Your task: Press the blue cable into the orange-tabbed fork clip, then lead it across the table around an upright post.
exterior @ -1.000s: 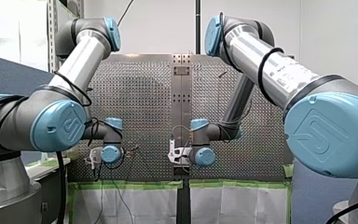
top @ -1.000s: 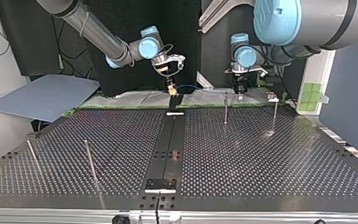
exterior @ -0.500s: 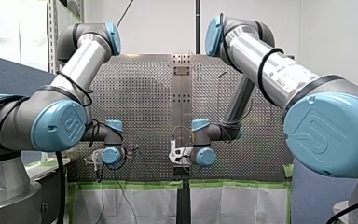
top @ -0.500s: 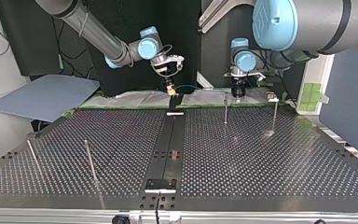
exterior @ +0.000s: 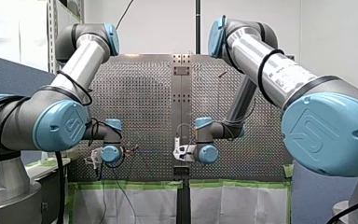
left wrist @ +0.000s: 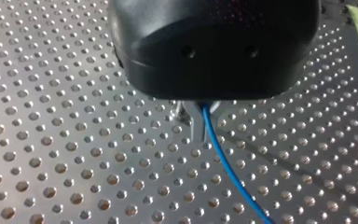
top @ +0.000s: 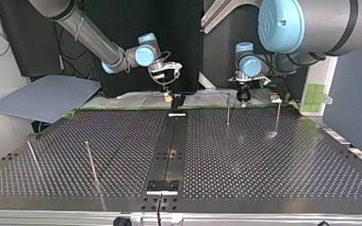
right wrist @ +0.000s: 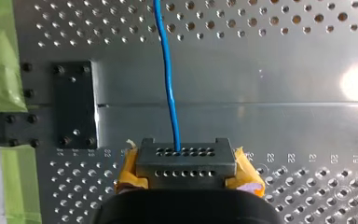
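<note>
My left gripper (left wrist: 199, 122) pinches the blue cable (left wrist: 224, 173); my right gripper (right wrist: 186, 161) clamps the dark, holed block at the cable's end; both over the perforated table (left wrist: 51, 140).

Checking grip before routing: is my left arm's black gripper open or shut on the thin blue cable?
Shut, apparently: my left arm's black gripper has its metal fingers pressed together, the thin blue cable emerging between them.
</note>
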Available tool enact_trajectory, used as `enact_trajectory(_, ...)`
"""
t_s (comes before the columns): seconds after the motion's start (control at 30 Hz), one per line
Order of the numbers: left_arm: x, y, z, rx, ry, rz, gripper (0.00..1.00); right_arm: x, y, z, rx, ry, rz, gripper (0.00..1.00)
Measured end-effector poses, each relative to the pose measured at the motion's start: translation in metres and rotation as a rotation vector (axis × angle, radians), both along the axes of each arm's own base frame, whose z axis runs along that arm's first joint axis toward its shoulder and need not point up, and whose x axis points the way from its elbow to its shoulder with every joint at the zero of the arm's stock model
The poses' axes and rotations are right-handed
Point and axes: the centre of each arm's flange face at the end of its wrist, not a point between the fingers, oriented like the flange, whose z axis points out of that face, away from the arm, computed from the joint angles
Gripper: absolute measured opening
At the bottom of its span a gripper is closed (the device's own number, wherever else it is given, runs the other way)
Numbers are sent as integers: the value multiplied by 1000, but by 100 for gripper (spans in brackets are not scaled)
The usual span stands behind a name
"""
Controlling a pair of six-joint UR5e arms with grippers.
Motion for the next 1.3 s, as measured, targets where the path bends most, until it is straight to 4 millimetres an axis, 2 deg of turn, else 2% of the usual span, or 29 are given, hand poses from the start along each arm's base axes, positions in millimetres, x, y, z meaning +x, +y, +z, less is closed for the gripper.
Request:
enact_trajectory(0.37,16,4,6,-9,1,-1,0,-11,-28,8,-7,-3,-36,0)
enact_trajectory(0.7,19,8,6,-24,5,-31,0,-19,-36,7,-5,-1,-50,0)
enact_trajectory(0.73,19,9,6,-22,8,-37,2,-19,-36,7,-5,-1,-51,0)
enact_trajectory(0.77,19,9,5,-18,12,-40,16,-19,-36,7,-4,0,-51,0)
enact_trajectory(0.8,18,10,5,-13,16,-41,16,-19,-36,7,-4,0,-51,0)
enact_trajectory(0.87,17,12,4,4,30,-35,31,-19,-36,7,-4,0,-51,0)
enact_trajectory(0.9,16,13,4,13,38,-30,31,-19,-36,7,-4,0,-51,0)
enact_trajectory(0.97,14,15,2,23,58,-13,47,-19,-36,7,-4,0,-51,0)
enact_trajectory(1.0,13,16,2,23,65,-6,47,-19,-36,7,-3,0,-52,0)
enact_trajectory(1.03,13,18,1,21,72,6,52,-19,-36,7,-3,1,-52,0)
enact_trajectory(1.07,12,19,1,18,77,15,66,-19,-36,7,-3,1,-51,0)
enact_trajectory(1.1,11,20,1,16,82,25,66,-20,-36,6,-2,1,-52,0)
enact_trajectory(1.13,11,22,0,13,84,34,88,-19,-36,6,-2,1,-51,0)
enact_trajectory(1.17,11,24,0,11,86,36,100,-20,-36,6,-2,2,-51,0)
enact_trajectory(1.3,9,27,-2,1,107,28,100,-20,-36,6,-1,2,-52,0)
